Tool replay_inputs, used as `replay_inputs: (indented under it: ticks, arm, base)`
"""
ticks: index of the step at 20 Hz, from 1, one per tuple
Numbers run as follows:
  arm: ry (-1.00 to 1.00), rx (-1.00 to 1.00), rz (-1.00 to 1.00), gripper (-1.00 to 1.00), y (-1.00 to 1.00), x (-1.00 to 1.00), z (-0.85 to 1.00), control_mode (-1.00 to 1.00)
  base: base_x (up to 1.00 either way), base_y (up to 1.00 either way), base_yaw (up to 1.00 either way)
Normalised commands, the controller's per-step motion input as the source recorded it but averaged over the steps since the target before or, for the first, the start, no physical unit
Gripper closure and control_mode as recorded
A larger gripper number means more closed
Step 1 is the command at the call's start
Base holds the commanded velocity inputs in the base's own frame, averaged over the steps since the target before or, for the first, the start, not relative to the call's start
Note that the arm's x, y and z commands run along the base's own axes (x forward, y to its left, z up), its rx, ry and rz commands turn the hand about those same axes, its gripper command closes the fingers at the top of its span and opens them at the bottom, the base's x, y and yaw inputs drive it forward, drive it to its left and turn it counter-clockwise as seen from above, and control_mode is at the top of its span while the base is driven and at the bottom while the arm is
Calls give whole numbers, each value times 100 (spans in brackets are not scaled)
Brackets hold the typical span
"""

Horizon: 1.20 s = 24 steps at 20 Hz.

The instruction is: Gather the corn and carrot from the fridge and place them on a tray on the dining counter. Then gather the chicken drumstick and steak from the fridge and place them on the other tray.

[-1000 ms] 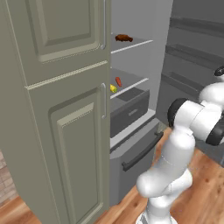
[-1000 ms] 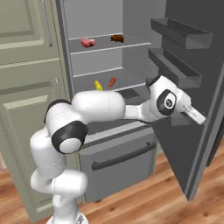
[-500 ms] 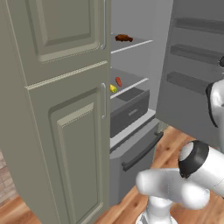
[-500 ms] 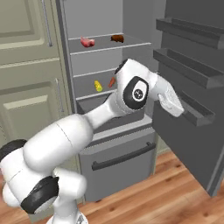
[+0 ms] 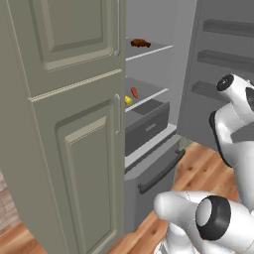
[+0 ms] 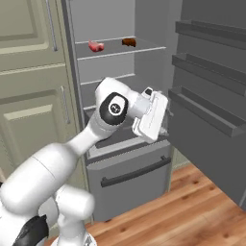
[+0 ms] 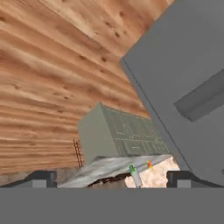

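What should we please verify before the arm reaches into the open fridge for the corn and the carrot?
1. Grey fridge door swung open: ok.
2. Yellow corn and orange carrot lying on the middle shelf: ok.
3. Brown drumstick and pink steak on the top shelf, out of the reach path: ok.
4. Two-finger gripper open and empty: ok.
5. Gripper aimed at the shelf: not ok; the hand view shows wooden floor.
6. Trays on the dining counter ready: cannot tell.
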Motion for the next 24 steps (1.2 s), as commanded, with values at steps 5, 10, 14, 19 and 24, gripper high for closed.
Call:
replay_inputs:
  ticks: [5,10,14,19,24]
  arm:
    - [-45,58,-69,-100,0,28,-29,-100]
    - [-38,63,-74,-100,0,38,-67,-100]
    - [-40,20,-52,-100,78,43,-69,-100]
    - [-26,5,-58,-100,81,55,-61,-100]
    - [-23,-1,-68,-100,62,43,-9,-100]
  base:
    - [0,0,0]
    - [0,0,0]
    - [0,0,0]
    - [0,0,0]
    - [0,0,0]
